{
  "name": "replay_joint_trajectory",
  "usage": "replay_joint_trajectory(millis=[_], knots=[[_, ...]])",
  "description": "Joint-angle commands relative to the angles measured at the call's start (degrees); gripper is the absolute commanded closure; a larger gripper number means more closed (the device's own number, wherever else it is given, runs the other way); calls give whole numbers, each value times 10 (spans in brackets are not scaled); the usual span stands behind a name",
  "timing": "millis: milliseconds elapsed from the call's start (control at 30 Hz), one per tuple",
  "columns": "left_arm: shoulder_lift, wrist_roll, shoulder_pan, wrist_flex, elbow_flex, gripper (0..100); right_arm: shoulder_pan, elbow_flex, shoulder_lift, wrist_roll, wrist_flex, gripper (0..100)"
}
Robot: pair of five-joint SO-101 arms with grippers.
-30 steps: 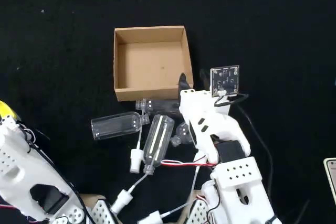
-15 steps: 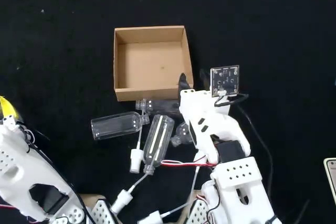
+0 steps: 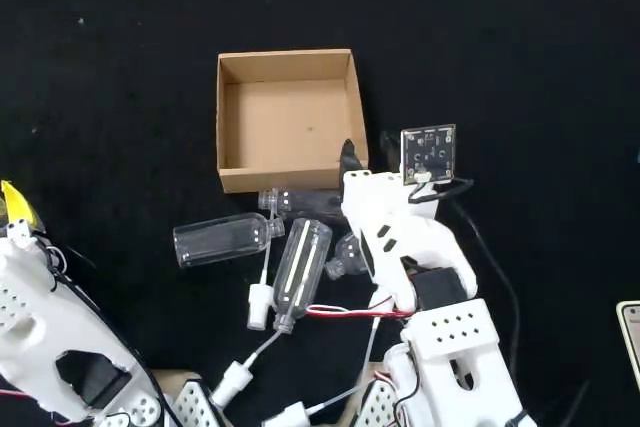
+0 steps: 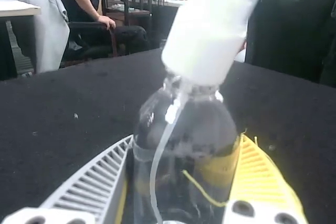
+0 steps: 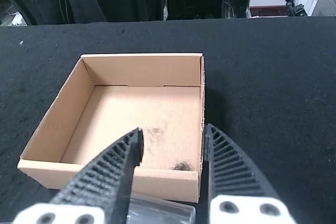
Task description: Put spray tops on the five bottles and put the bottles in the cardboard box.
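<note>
The cardboard box (image 3: 285, 180) sits open-topped in the middle of the black table (image 3: 520, 67). Wide bare cloth lies beyond it and to either side, and the crowding is all on its near side. The bottle by the box (image 3: 305, 203) lies just beside the near wall, its long axis parallel to that wall and its neck toward the left of the high view. A little nearer, the sideways bottle (image 3: 222, 240) lies almost the same way but with its neck to the right. That neck points at the slanted bottle (image 3: 300, 262), which runs from far to near with its neck at the near end. A fourth bottle (image 3: 343, 259) is half hidden under the right arm (image 3: 410, 247), and its direction cannot be told. Three loose spray tops lie close to the near edge. The first spray top (image 3: 258, 305) sends its thin tube away between the sideways and slanted bottles. The second spray top (image 3: 232, 383) and the third spray top (image 3: 290, 415) lie nearer still. The right claw (image 5: 173, 130) hangs at the box's near right corner, its black fingers about half apart with nothing between the tips, and the bottle by the box lies just below it. The left arm (image 3: 45, 337) is at the left edge of the high view, well apart from the box. The left claw (image 4: 186, 145) is about two thirds open around the body of a fifth bottle (image 4: 178, 119), between a grey finger and a yellow one. This bottle's neck points out past the fingertips and carries a white spray top (image 4: 210, 30), whose tube runs down inside.
</note>
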Motion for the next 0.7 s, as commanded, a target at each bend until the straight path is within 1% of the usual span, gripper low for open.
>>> replay_joint_trajectory(millis=[0,167,400,667], knots=[[-98,-3,5,-13,41,731,7,-5,-15,-3,-18,833],[-176,-4,19,-4,86,731,7,-3,-15,-3,-18,833],[-179,-7,21,73,51,731,10,-3,-15,-3,-18,833],[-180,-8,19,75,48,731,10,-3,-15,-3,-18,833]])
